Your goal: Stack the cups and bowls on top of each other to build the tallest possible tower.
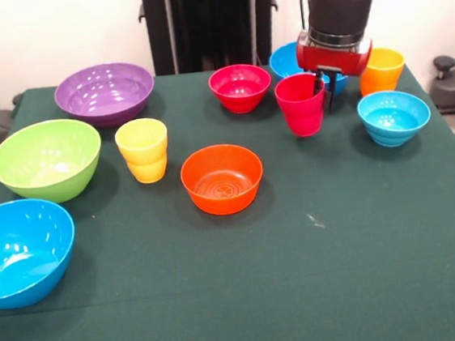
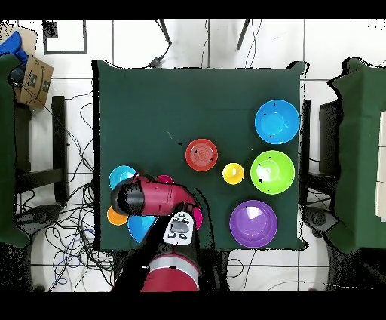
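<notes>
My gripper (image 1: 323,91) is shut on the right rim of the red-pink cup (image 1: 300,106), one finger inside and one outside. The cup hangs upright just above the table's far right. The orange cup (image 1: 381,70) stands just right of it, and the yellow cup (image 1: 143,149) left of centre. The medium orange bowl (image 1: 222,177) sits mid-table and the small red bowl (image 1: 240,86) behind it. The small light blue bowl (image 1: 393,116) is at the right. The purple bowl (image 1: 105,92), the lime green bowl (image 1: 46,159) and a blue bowl (image 1: 18,251) line the left. Nothing is stacked.
A second blue bowl (image 1: 285,58) sits partly hidden behind my gripper. In the overhead view my arm (image 2: 151,198) covers part of the red-pink cup and part of the red bowl. The table is covered with a dark green cloth (image 1: 320,275).
</notes>
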You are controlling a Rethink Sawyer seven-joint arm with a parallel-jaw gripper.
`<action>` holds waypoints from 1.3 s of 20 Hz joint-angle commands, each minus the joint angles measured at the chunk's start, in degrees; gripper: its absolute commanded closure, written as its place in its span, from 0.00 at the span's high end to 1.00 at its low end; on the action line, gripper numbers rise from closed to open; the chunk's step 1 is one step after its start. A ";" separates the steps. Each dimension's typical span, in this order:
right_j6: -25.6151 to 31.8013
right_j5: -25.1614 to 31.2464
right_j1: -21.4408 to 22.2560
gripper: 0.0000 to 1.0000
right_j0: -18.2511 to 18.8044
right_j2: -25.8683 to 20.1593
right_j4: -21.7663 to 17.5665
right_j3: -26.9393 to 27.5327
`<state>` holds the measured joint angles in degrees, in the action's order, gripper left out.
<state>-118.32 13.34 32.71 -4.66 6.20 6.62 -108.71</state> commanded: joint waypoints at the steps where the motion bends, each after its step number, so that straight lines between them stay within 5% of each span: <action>1: -2.68 13.41 3.33 0.00 2.72 -3.12 0.80 8.22; 9: -3.85 19.19 5.87 0.00 2.04 -1.12 -0.84 11.16; 26: -0.42 21.22 0.37 0.00 6.07 -3.16 -2.74 18.15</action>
<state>-118.32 27.72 36.20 0.81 7.22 6.52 -94.21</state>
